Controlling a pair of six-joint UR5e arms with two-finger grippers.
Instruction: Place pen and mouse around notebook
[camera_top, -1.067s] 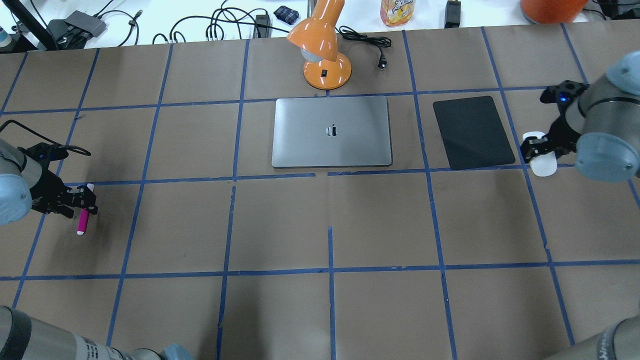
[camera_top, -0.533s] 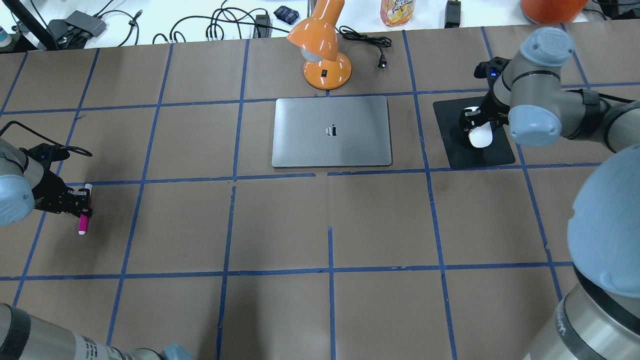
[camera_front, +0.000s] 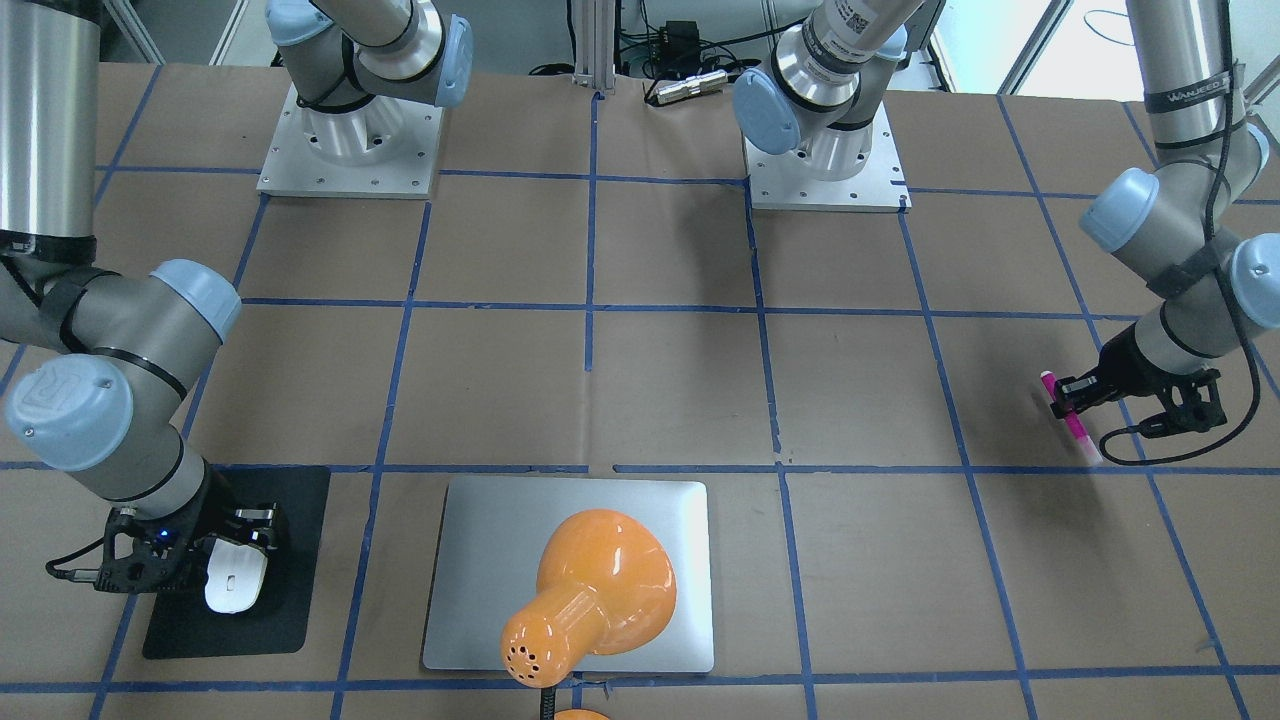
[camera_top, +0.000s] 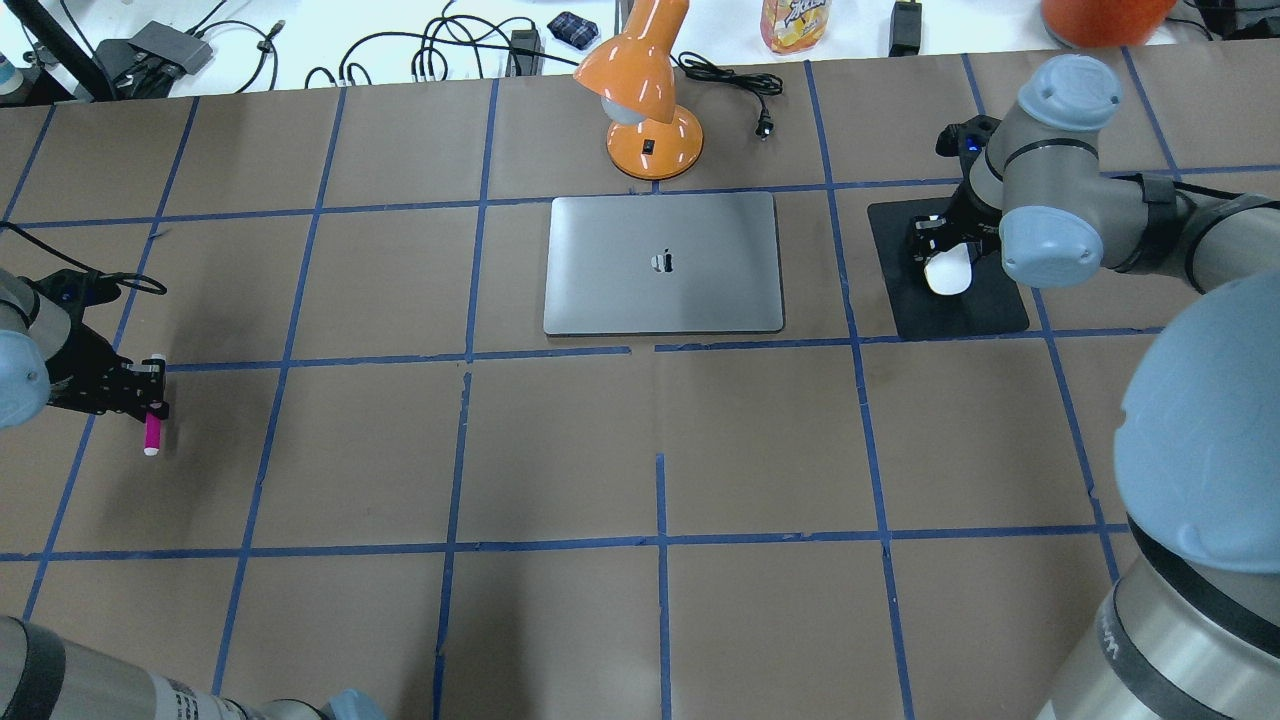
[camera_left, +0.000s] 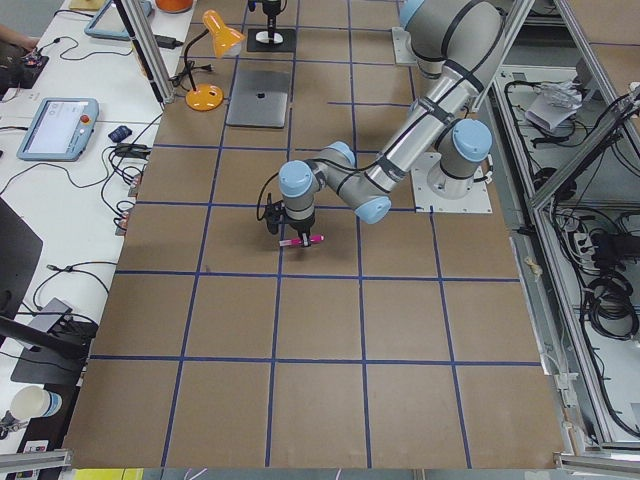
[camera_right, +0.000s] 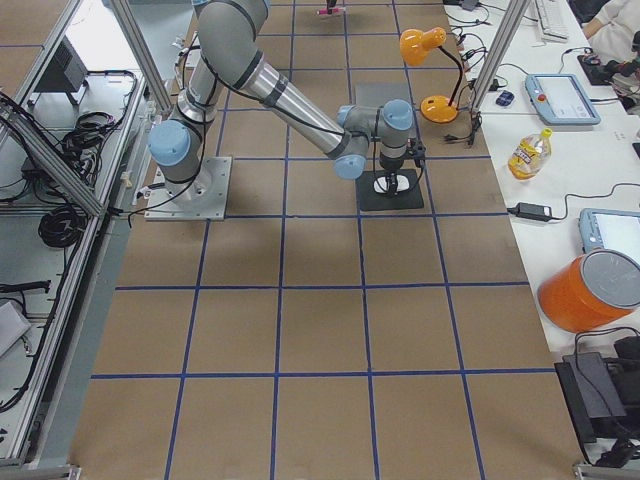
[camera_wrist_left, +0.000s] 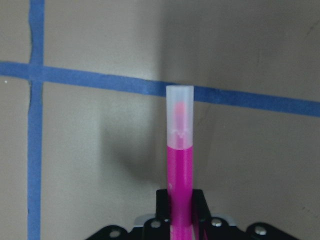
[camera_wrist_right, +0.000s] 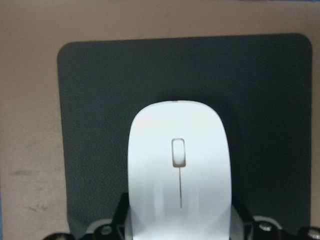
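Hovering over black mat (camera_top: 985, 310), right claw (camera_top: 945, 255) grips mouse (camera_top: 948, 275); left claw (camera_top: 150, 398), pen (camera_top: 153, 432).

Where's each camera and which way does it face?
Front: across table, facing both arms' bases.
Overhead: behind robot, down on notebook; both arms.
Exterior left: table's left end; left arm near.
Exterior right: right end; right arm near.
Left wrist: over pen; left gripper.
Right wrist: over mouse; right gripper.
Shared: front, overhead show notebook.

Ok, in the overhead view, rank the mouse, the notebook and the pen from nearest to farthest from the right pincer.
1. mouse, gripped in the right pincer itself, over the black mat.
2. notebook, mid-table, beside the mat.
3. pen, far across the table, in the left pincer.
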